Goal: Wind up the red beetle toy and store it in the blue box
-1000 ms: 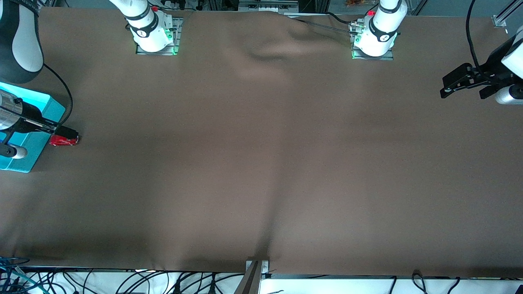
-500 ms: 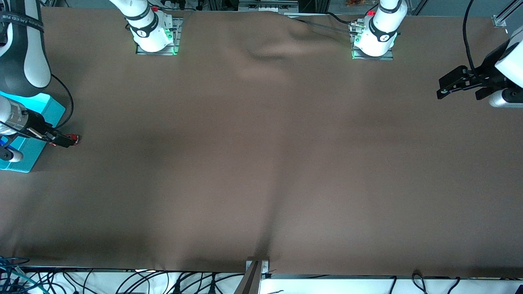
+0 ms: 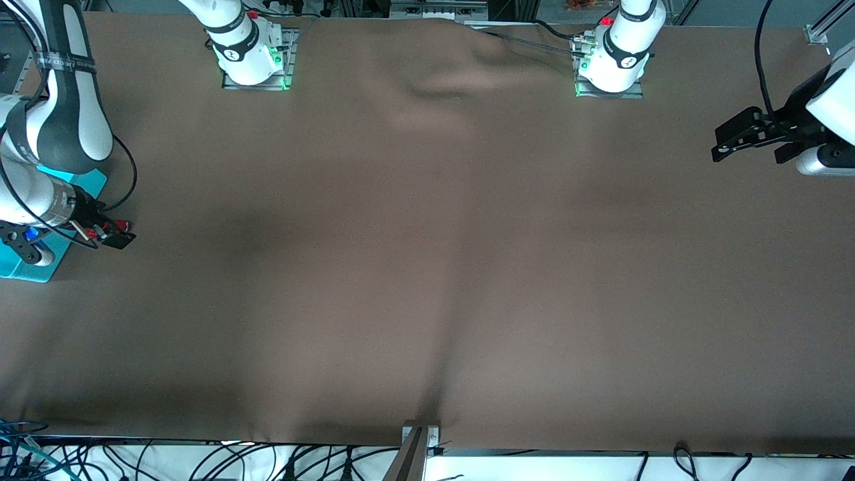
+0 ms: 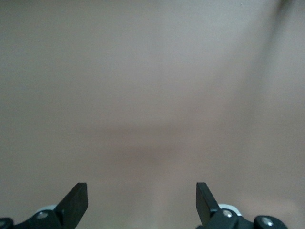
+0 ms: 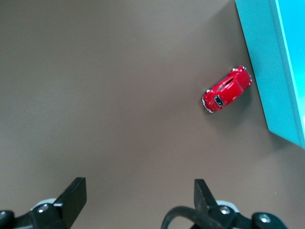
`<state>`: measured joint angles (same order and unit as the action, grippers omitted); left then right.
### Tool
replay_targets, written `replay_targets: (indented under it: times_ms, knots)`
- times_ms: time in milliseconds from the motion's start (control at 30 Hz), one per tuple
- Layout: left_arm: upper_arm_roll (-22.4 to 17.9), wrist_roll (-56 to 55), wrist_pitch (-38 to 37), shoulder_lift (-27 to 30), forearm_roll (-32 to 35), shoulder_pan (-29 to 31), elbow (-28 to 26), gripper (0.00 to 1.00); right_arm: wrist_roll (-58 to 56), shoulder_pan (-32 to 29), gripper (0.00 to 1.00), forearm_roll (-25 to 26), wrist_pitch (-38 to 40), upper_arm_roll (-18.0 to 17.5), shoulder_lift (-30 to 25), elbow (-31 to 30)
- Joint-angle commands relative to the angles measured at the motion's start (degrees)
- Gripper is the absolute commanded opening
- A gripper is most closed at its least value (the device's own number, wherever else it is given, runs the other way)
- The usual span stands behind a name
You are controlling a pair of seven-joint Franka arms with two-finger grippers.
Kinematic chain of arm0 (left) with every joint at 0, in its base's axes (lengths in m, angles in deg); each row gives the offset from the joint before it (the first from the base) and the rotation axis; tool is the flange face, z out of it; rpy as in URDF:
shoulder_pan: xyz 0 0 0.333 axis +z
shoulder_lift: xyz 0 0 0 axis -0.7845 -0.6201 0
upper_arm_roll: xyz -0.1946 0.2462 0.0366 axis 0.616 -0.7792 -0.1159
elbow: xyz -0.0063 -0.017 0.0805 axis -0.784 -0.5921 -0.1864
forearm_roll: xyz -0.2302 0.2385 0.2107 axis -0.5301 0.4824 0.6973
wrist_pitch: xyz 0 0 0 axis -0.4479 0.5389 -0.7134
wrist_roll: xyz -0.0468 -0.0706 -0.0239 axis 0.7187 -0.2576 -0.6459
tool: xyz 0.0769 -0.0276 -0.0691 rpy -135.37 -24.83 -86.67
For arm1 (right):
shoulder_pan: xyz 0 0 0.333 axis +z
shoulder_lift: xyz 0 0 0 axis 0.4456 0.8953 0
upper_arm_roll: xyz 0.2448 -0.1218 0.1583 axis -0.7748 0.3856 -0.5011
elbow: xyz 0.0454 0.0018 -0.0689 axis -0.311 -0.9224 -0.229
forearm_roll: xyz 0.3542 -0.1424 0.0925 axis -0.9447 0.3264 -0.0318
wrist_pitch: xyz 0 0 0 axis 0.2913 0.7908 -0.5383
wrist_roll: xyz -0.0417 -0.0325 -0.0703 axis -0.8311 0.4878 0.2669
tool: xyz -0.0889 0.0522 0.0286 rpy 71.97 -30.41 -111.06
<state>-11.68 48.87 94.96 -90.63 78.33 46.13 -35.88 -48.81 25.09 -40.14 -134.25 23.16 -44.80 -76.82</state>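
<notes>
The red beetle toy (image 5: 227, 95) lies on the brown cloth with one end close against the outer wall of the blue box (image 5: 264, 71). In the front view only a red speck of the toy (image 3: 121, 224) shows beside my right gripper (image 3: 115, 234). My right gripper (image 5: 138, 200) is open and empty, above the cloth beside the toy and apart from it. The blue box (image 3: 20, 267) sits at the right arm's end of the table, mostly hidden by the right arm. My left gripper (image 3: 725, 141) waits open and empty over the left arm's end of the table; its own view (image 4: 141, 200) shows only cloth.
The brown cloth (image 3: 427, 267) covers the table, with a wrinkle (image 3: 441, 83) between the two arm bases. A black cable (image 5: 190, 217) loops by the right gripper's finger. Cables hang along the table's near edge.
The right arm has swung and turned its wrist above the toy, which showed plainly at the gripper tip a second ago and is now mostly covered. The left gripper drifted slightly.
</notes>
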Motion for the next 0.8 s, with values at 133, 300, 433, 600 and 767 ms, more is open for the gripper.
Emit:
replay_targets:
  times_ms: [133, 300, 433, 600, 767]
  knots:
    - [-0.55, -0.08, 0.39, 0.43, -0.47, -0.61, -0.39, 1.00, 4.94, 0.06, 1.00, 1.34, -4.50, 3.08, 2.36, -0.85]
    - [-0.55, -0.08, 0.39, 0.43, -0.56, -0.70, -0.30, 1.00, 5.82, 0.06, 1.00, 1.16, -6.34, 4.67, 3.24, -1.90]
    - [-0.55, -0.08, 0.39, 0.43, -0.56, -0.70, -0.30, 1.00, 8.63, 0.06, 1.00, 1.25, -9.15, 5.11, 2.62, -4.54]
    - [-0.55, -0.08, 0.39, 0.08, -0.56, -0.70, -0.12, 1.00, 11.79, -0.21, 1.00, 1.16, -13.02, 6.16, 2.80, -6.82]
    - [-0.55, 0.01, 0.39, 0.08, -0.82, -0.35, -0.12, 1.00, 14.87, -2.31, 1.00, 1.08, -15.83, 6.25, 2.88, -8.85]
